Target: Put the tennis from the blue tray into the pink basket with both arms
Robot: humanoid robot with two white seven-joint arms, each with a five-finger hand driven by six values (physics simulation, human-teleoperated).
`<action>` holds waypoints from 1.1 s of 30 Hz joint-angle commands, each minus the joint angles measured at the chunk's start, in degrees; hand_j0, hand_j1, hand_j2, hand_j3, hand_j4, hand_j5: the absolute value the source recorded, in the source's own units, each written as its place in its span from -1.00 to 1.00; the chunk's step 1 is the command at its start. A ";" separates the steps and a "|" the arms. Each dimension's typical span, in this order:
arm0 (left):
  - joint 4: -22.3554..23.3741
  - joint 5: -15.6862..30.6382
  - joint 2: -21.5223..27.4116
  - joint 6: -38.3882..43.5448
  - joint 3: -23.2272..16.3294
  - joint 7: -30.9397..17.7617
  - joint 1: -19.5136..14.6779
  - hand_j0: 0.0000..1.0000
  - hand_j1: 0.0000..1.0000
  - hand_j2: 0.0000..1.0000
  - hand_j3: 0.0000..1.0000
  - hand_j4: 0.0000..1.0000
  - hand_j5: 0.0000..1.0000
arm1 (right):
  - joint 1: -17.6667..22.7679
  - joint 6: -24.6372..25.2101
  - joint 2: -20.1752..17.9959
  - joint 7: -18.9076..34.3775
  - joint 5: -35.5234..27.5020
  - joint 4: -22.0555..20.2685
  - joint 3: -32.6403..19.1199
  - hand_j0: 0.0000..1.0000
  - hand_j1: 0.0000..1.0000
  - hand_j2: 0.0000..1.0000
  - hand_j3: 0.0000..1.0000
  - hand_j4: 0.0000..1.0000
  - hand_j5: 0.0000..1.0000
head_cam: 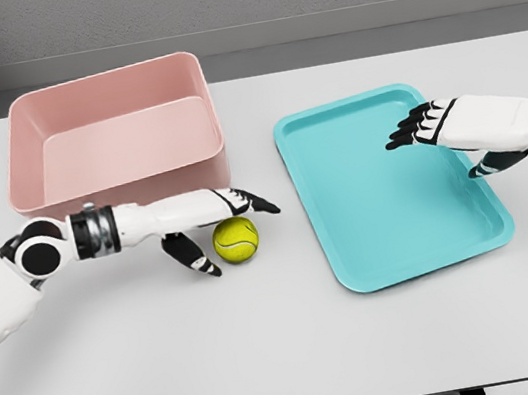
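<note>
A yellow-green tennis ball (236, 240) lies on the white table, between the pink basket (112, 137) and the blue tray (388, 182). My left hand (223, 223) hovers just over and behind the ball, fingers stretched above it and thumb down at its left; the fingers are open and do not close around it. Over the tray's right side hangs my right hand (442, 142), open and holding nothing. The tray holds nothing. The basket stands at the back left, and nothing shows inside it.
The table (269, 349) is a white surface with its front edge near the bottom of the picture. A grey wall runs behind the basket and tray.
</note>
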 commanded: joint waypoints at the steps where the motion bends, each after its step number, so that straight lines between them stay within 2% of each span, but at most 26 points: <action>1: 0.62 0.49 -0.33 0.13 -0.13 0.13 0.00 1.00 1.00 1.00 1.00 1.00 1.00 | 0.00 0.11 -0.08 -0.03 -0.35 -0.03 -0.04 1.00 1.00 1.00 1.00 1.00 1.00; 24: 2.29 0.23 -0.15 0.13 -0.21 0.39 -0.26 1.00 1.00 1.00 1.00 1.00 1.00 | 0.09 0.11 -0.25 -0.03 -0.35 -0.38 -0.04 1.00 1.00 1.00 1.00 1.00 1.00; 28: 2.29 0.23 -0.15 0.13 -0.22 0.39 -0.26 0.76 0.76 0.76 0.76 0.76 0.76 | 0.09 0.11 -0.08 -0.03 -0.35 -0.38 -0.04 1.00 1.00 1.00 1.00 1.00 1.00; 33: 2.29 0.14 -0.33 0.13 -0.22 0.39 -0.26 0.76 0.76 0.76 0.76 0.76 0.76 | 0.00 0.11 0.01 -0.03 -0.35 -0.38 -0.04 1.00 1.00 1.00 1.00 1.00 1.00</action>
